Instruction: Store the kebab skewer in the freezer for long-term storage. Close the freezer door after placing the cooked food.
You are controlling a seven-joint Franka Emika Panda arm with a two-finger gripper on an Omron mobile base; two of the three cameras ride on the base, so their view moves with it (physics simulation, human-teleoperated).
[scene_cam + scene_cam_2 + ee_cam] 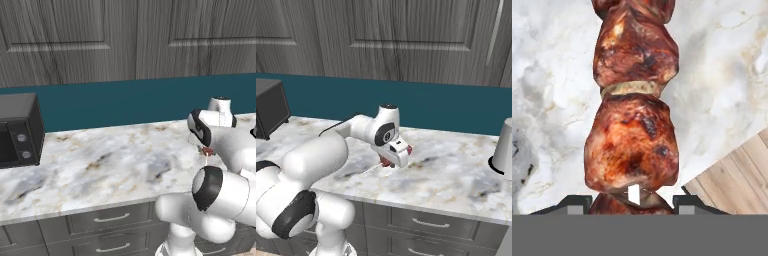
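Note:
The kebab skewer (632, 145) runs up the middle of the hand view, its browned red-orange chunks very close to the camera. My gripper (632, 202) is shut on the kebab skewer, with one dark fingertip against each side of the lowest chunk. In the right base view the gripper (395, 154) hangs low over the marble counter (446, 175). Red chunks poke out on both sides of it, and the skewer's pale stick (368, 171) points left. The left base view has a red chunk of the skewer (206, 150) beside the hand. The freezer and its door are out of view.
A black microwave (17, 131) stands at the counter's left end, also in the right base view as the microwave (268, 107). A pale grey cylinder (504, 147) stands at the right. Drawers (112, 220) run under the counter edge, and the hand view has wooden floor (737, 175) beyond it.

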